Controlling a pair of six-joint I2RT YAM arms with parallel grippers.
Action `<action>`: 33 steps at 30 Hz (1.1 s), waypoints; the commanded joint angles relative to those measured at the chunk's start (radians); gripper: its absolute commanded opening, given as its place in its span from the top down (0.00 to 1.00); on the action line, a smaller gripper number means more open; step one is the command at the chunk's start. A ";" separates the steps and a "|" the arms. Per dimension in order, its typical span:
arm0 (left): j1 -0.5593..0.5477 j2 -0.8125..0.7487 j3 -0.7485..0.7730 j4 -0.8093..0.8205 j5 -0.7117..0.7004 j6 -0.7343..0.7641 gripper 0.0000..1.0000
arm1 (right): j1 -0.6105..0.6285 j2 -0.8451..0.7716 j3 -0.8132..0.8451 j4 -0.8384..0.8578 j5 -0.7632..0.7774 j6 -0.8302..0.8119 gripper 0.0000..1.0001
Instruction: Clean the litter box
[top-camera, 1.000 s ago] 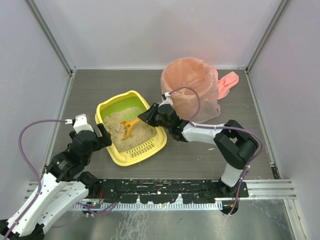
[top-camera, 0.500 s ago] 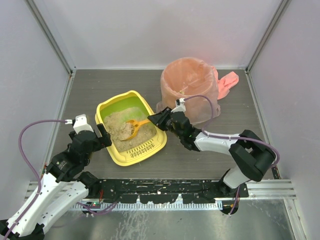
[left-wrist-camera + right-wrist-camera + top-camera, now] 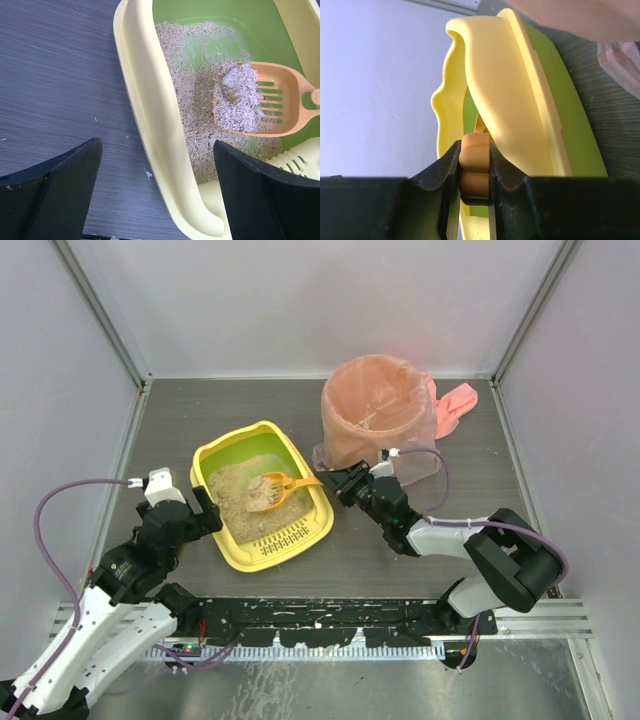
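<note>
Working over a dark wood-grain table (image 3: 440,540) enclosed by pale grey walls (image 3: 300,300), I have my right hand (image 3: 328,481) clamped shut on the handle of the orange scoop (image 3: 275,487). Its bowl carries litter and a clump. The litter box (image 3: 245,448) sits left of centre, its slotted ledge nearest my bases. My left hand (image 3: 205,508) is spread wide, holding nothing, with a finger on each side of the box's left rim. A round bin (image 3: 345,440) lined with a pink bag stands behind my right arm. The box's right rim lies under the scoop's handle.
</note>
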State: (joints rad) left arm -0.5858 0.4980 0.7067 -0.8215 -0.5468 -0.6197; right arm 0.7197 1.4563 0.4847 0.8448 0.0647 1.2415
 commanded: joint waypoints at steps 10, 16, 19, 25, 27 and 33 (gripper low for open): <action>0.006 -0.024 0.062 0.015 -0.042 0.005 0.06 | -0.066 -0.081 -0.067 0.351 -0.090 0.122 0.99; 0.006 -0.030 0.074 0.017 -0.049 0.004 0.06 | -0.119 -0.075 -0.114 0.392 -0.073 0.184 0.99; 0.006 -0.034 0.069 0.021 -0.054 0.004 0.06 | -0.082 -0.031 -0.048 0.404 -0.139 0.162 0.99; 0.006 -0.027 0.075 0.024 -0.048 -0.001 0.06 | -0.109 0.017 -0.076 0.477 -0.134 0.236 0.99; 0.006 -0.034 0.068 0.027 -0.057 -0.002 0.06 | -0.077 0.051 -0.027 0.499 -0.179 0.223 0.99; 0.006 -0.048 0.081 0.005 -0.072 0.001 0.06 | -0.108 0.069 -0.045 0.519 -0.172 0.258 0.99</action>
State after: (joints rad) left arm -0.5858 0.4683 0.7380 -0.8242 -0.5800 -0.6167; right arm 0.6155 1.5253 0.4023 1.2484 -0.0807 1.4658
